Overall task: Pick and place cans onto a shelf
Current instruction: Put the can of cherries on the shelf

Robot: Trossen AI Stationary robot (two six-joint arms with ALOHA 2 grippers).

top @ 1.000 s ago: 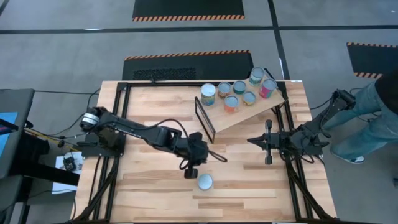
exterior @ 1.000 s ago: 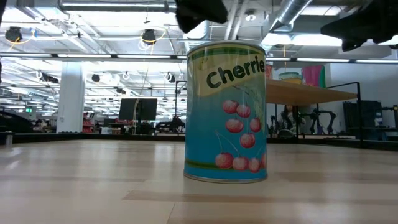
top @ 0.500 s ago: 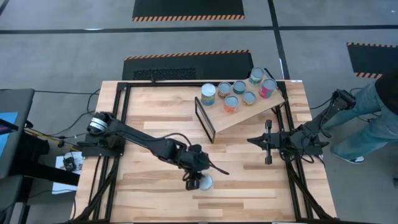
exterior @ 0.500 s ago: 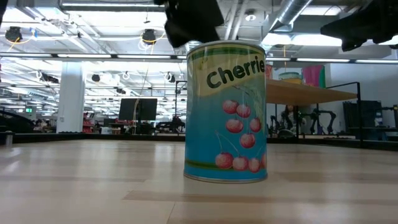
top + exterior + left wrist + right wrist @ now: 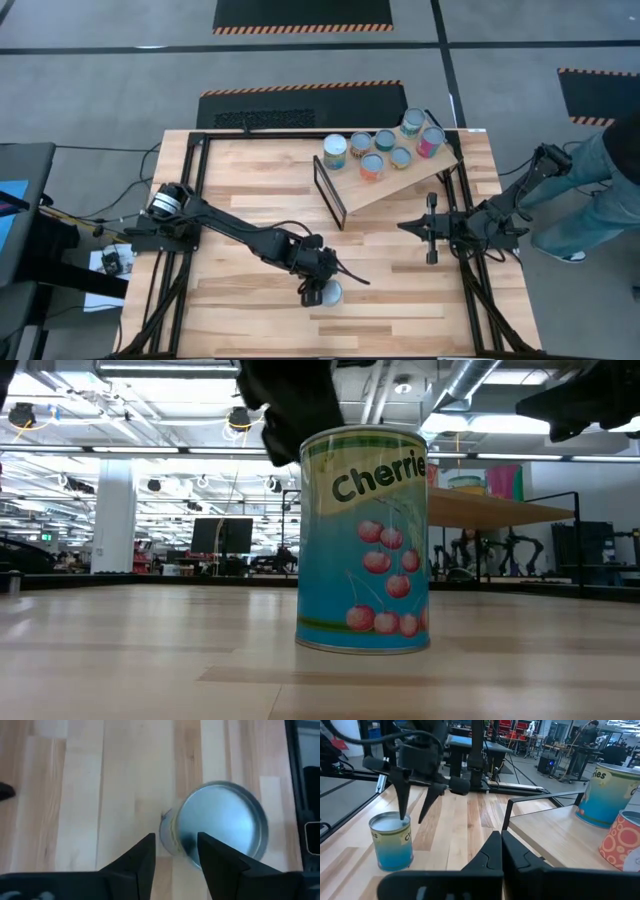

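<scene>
We judge the stiff, smooth teal cherry can (image 5: 329,292) alone on the front planks could slip, so our left gripper (image 5: 175,851), fingers parted above its rim, should clasp its sides, while the right gripper (image 5: 405,227) waits pressed together.

cherry can (image 5: 364,540) — label word cut short by its curve | shelf (image 5: 560,837) — far end runs off-frame
</scene>
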